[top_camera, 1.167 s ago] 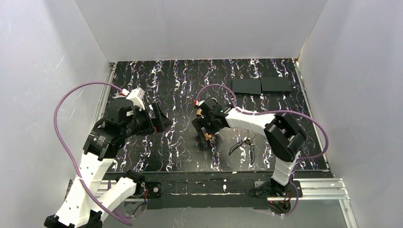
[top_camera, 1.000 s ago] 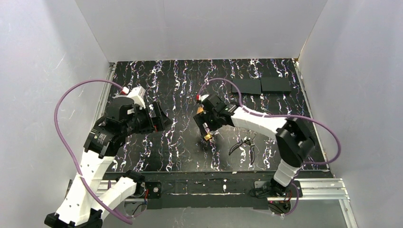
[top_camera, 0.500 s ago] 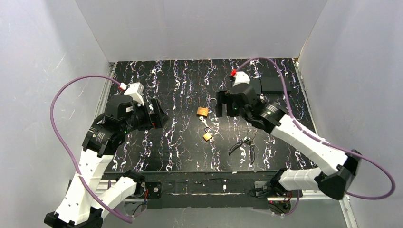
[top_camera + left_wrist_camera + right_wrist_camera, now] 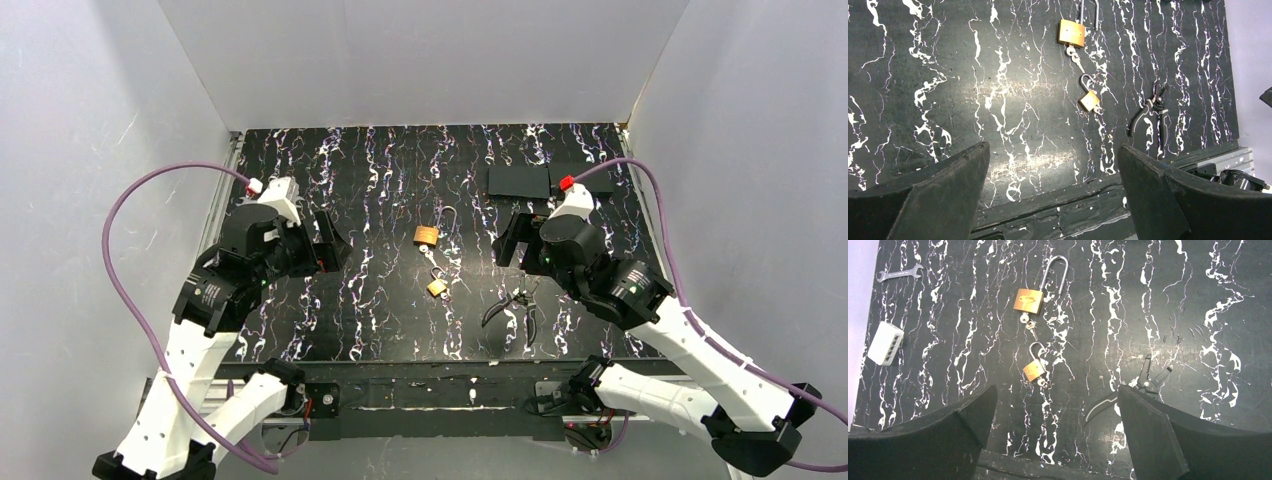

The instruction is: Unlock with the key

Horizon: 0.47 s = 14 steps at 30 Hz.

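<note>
Left gripper point(image 4: 1053, 150): fingers spread, holding nothing. One wrench point(image 4: 898, 274) and one white block point(image 4: 885, 342) lie on its side. Between the grippers are two brass locks: large padlock point(image 4: 1028, 300) and small padlock point(image 4: 1032, 371). The key point(image 4: 1026, 320) touches the large padlock's base. One pliers point(image 4: 1144, 384) lies nearest the right gripper point(image 4: 1057, 390), which is spread and empty.

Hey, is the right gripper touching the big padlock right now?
Apart. The top view shows a strip of bare mat between the open right gripper and the big padlock.
</note>
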{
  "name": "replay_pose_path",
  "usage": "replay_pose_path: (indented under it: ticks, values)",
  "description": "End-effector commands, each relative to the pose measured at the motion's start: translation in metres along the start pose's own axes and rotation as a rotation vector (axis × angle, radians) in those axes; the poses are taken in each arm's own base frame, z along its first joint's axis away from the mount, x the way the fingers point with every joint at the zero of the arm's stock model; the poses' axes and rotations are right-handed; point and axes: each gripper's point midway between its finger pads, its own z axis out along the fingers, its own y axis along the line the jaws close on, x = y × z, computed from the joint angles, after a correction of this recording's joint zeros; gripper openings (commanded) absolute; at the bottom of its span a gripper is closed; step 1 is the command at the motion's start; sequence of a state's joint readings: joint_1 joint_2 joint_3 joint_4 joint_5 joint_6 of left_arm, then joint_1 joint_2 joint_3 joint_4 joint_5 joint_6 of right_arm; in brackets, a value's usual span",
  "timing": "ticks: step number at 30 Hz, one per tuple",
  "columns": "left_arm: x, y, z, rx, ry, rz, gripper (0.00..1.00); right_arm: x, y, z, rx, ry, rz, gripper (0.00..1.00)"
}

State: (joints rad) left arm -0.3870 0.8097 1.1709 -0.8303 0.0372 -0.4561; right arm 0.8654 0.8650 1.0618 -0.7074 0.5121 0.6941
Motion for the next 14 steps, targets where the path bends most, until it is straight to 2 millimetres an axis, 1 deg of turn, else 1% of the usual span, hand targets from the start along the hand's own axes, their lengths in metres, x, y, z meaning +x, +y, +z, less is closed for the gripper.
replay_pose_path:
  ticks: [1,8,14]
  values:
    - [-0.003,0.001,0.004,-0.009,-0.006,0.005,0.98,-0.003,-0.005,-0.001,0.030,-0.022,0.041,0.98]
    - [-0.005,0.000,0.002,-0.003,-0.009,0.011,0.98,0.001,0.001,0.000,-0.016,-0.018,0.045,0.98]
    - [-0.006,0.000,0.003,-0.006,-0.010,0.008,0.98,0.010,-0.005,0.004,0.012,0.006,0.035,0.98]
